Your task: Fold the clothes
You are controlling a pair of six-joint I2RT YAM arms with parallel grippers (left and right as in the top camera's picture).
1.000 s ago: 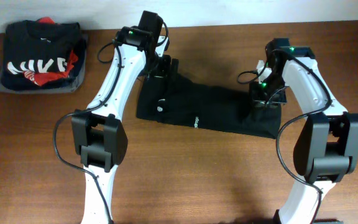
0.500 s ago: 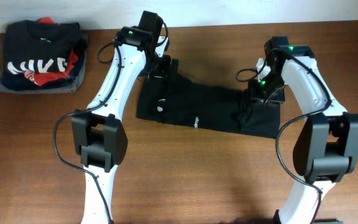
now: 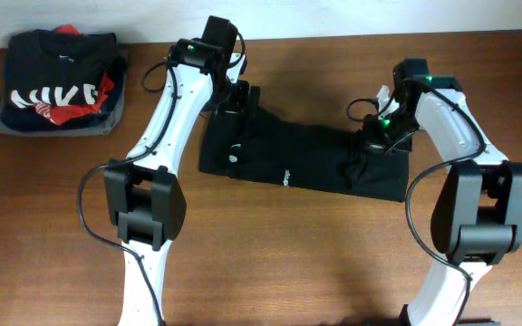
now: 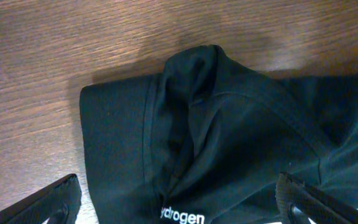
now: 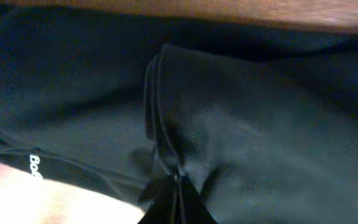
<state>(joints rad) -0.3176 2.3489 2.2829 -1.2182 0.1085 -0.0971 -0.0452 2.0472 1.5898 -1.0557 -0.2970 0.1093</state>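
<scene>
Lengthwise, the clothes [image 3: 288, 163] run left-right; left gripper [image 4: 180, 204] spread wide, right gripper [image 5: 174, 194] pinching their fabric.

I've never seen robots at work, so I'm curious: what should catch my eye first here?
A black shirt lies across the middle of the table. The right tool is pinched shut on a ridge of its cloth, while the left tool hangs open over the other end. In the far left corner sits a folded stack with bold white letters.
</scene>
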